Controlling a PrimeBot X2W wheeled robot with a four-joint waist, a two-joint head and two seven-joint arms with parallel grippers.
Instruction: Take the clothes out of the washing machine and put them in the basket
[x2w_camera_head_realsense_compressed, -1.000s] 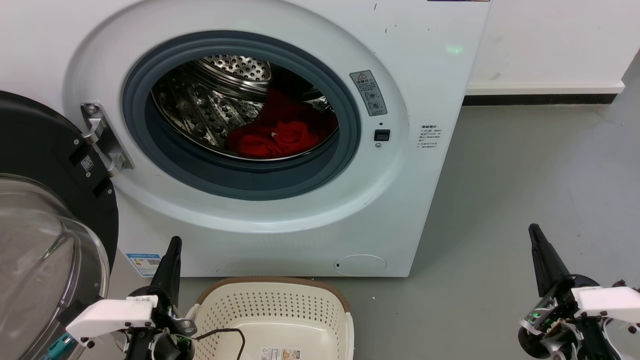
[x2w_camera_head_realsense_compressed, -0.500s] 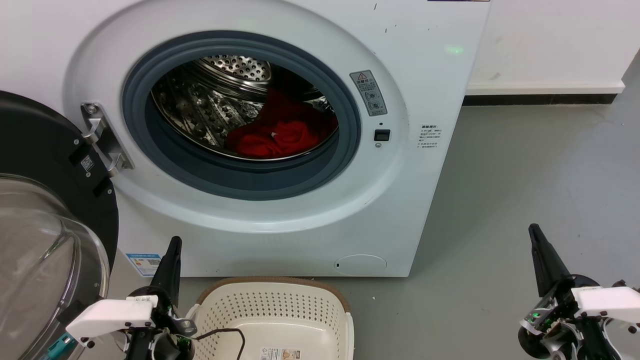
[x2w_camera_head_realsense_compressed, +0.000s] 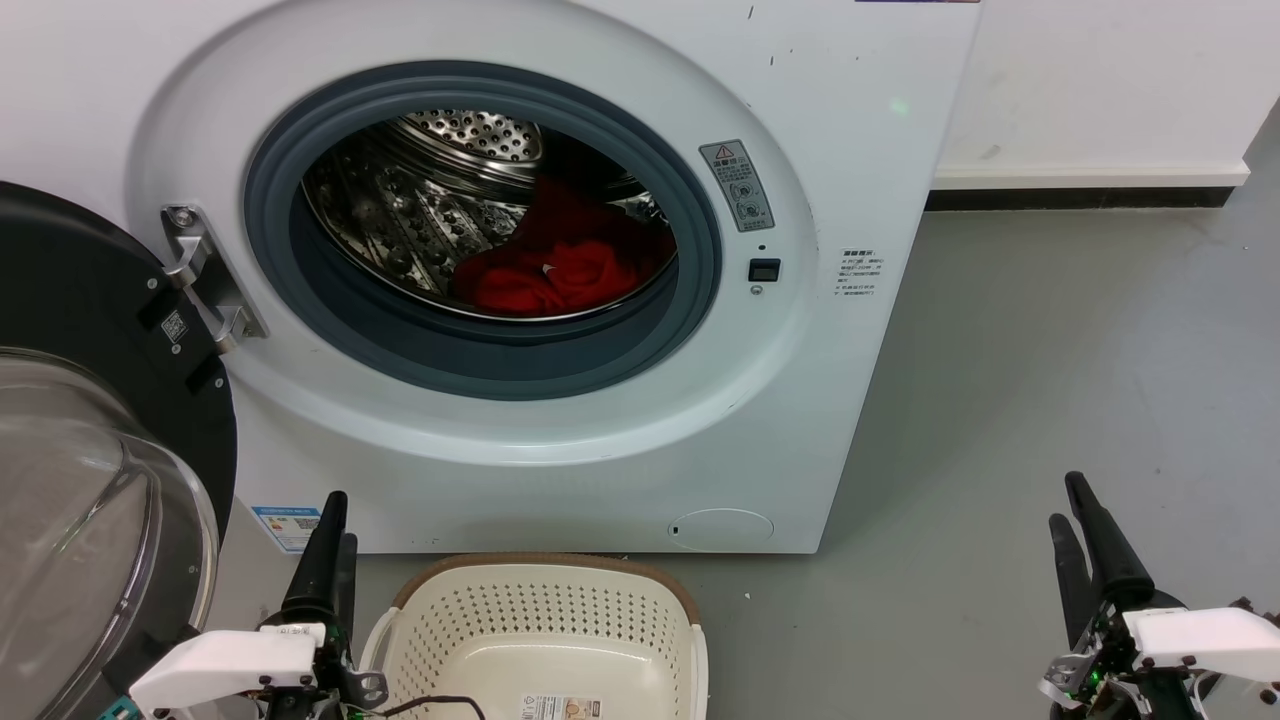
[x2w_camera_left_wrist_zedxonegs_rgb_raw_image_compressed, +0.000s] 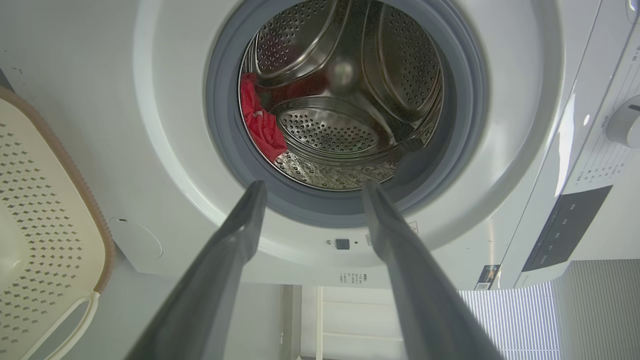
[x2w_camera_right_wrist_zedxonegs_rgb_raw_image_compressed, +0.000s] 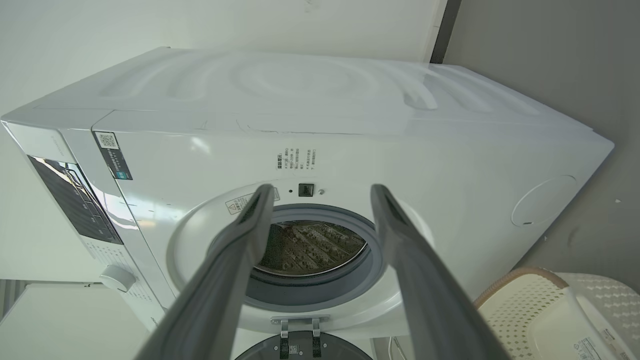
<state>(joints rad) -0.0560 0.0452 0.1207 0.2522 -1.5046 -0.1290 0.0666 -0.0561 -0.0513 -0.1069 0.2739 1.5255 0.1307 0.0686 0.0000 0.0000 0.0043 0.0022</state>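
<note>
The white washing machine (x2w_camera_head_realsense_compressed: 830, 150) stands with its round door (x2w_camera_head_realsense_compressed: 70, 480) swung open to the left. Red clothes (x2w_camera_head_realsense_compressed: 555, 270) lie bunched at the bottom right of the steel drum, a small white tag on them; in the left wrist view the clothes (x2w_camera_left_wrist_zedxonegs_rgb_raw_image_compressed: 260, 125) sit at the drum's left side. The cream basket (x2w_camera_head_realsense_compressed: 545, 610) with its brown rim rests on the floor in front of the washer. My left gripper (x2w_camera_head_realsense_compressed: 340, 518) is left of the basket and open, holding nothing. My right gripper (x2w_camera_head_realsense_compressed: 1066, 502) hangs open over the floor at the lower right, far from the drum.
Grey floor (x2w_camera_head_realsense_compressed: 1050, 350) stretches to the right of the washer, up to a white wall with a dark skirting (x2w_camera_head_realsense_compressed: 1080, 198). The open glass door fills the lower left beside my left arm. The washer's control panel (x2w_camera_left_wrist_zedxonegs_rgb_raw_image_compressed: 565, 230) shows in the left wrist view.
Both grippers have dropped lower in the head view, and each now shows two separate fingers where one showed before. Clothes, basket and door have not moved.
</note>
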